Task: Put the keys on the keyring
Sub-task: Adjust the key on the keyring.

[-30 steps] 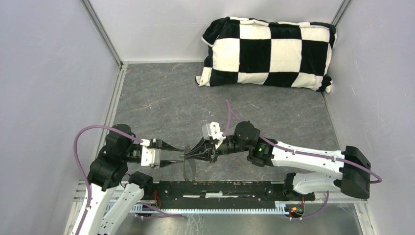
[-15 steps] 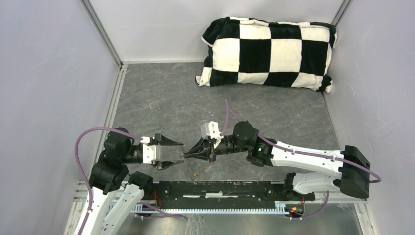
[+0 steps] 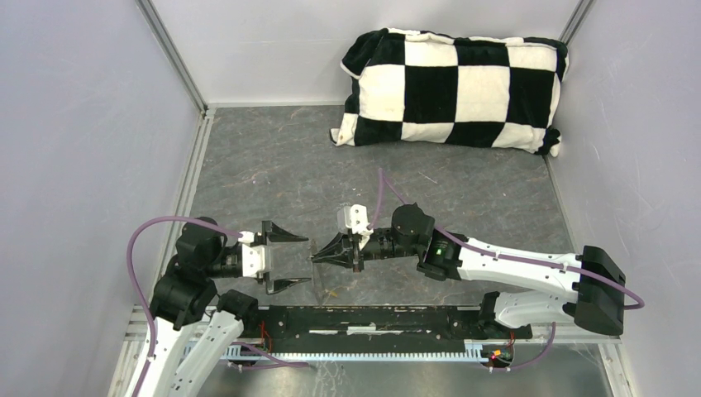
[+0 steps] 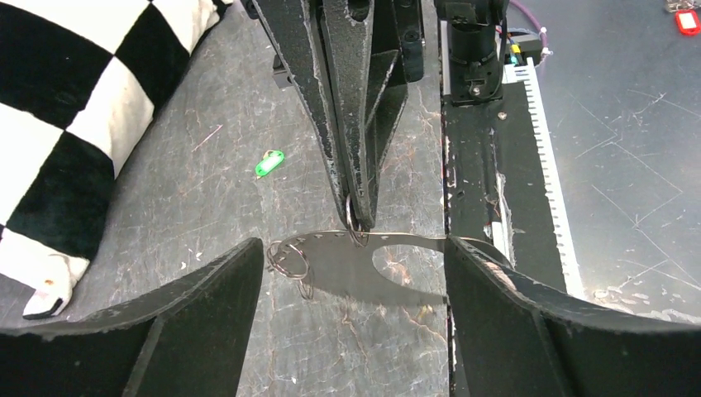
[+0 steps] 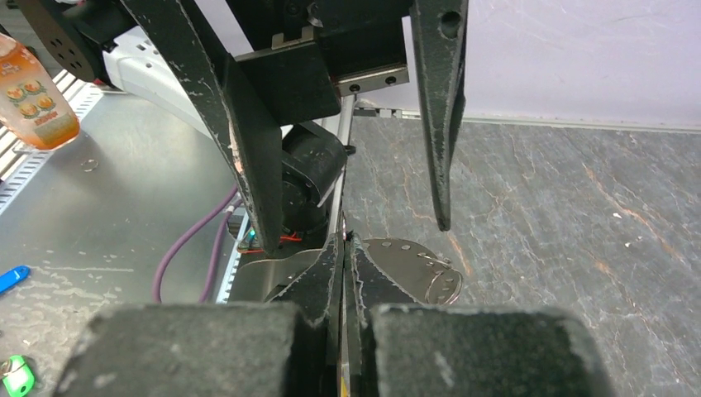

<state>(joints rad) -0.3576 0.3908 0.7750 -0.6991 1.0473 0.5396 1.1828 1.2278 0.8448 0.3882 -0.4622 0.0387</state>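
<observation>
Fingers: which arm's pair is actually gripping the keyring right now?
The right arm's fingers: they are shut together, pinching the keyring by its perforated metal strip. The left arm's fingers stand wide open and grip nothing.

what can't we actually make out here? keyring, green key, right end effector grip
- Left wrist: the keyring ends on its left in loops too small to tell if a key hangs there.
- Right wrist: the right end effector hides its pinch on the keyring behind its own fingers; a green tag is cut off at the bottom-left corner.
- Top view: keyring only a faint glint; green key too small to find.
</observation>
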